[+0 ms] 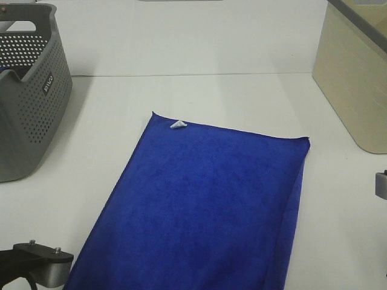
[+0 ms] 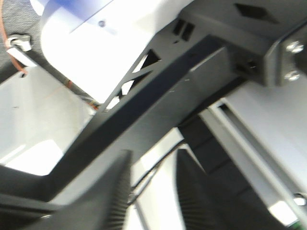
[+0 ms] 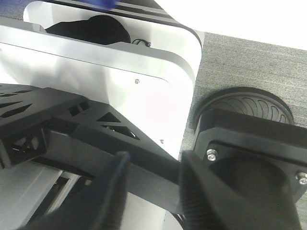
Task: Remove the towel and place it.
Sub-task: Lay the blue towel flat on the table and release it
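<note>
The royal-blue towel [image 1: 205,205] lies spread flat on the white table [image 1: 199,96], running off the near edge of the exterior high view. Its small white tag [image 1: 177,124] sits at the far left corner. Neither gripper touches it. My left gripper [image 2: 152,160] shows only in the left wrist view, with its fingers [image 2: 112,196] apart and nothing between them. It points at the robot's own frame. My right gripper [image 3: 153,160] is likewise open and empty, and faces the robot's base and a wheel [image 3: 247,103]. Only a bit of each arm shows in the exterior high view.
A grey perforated basket [image 1: 30,103] stands at the far left of the table. A beige bin [image 1: 357,78] stands at the far right. Part of the left arm [image 1: 39,263] is at the near left, and part of the right arm [image 1: 381,184] at the right edge.
</note>
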`<state>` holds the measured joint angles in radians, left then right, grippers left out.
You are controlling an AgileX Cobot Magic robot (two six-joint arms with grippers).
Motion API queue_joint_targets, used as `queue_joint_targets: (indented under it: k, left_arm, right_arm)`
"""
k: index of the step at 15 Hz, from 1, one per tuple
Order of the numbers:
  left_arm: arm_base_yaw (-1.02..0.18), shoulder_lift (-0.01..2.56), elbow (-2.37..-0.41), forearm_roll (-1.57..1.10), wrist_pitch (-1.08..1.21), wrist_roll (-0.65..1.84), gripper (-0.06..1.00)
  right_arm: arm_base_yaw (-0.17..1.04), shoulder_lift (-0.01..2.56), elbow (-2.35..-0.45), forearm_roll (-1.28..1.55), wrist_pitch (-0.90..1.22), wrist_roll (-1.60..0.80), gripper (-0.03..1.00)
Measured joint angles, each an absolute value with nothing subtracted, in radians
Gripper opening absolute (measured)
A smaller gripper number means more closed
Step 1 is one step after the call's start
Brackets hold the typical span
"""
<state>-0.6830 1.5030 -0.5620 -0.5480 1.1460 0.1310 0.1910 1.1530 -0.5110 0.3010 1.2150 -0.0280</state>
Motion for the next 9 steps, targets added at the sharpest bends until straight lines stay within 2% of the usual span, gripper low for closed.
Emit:
queue_joint_targets:
  k: [2, 3, 9]
  left_arm:
    - [-0.683, 1.503, -0.562, -0.6, 1.138, 0.131, 0.51]
    - [-0.683, 1.503, -0.563, -0.617, 1.139, 0.145, 0.55]
    - [-0.683, 1.505, -0.663, -0.629, 1.118, 0.165, 0.57]
  right_arm:
    - [0.191, 1.153, -0.511, 0.3, 1.215, -0.026, 0.51]
    - [0.191, 1.153, -0.511, 0.3, 1.215, -0.025, 0.54]
    - [0.191, 1.153, -0.535, 0.298, 1.215, -0.009, 0.56]
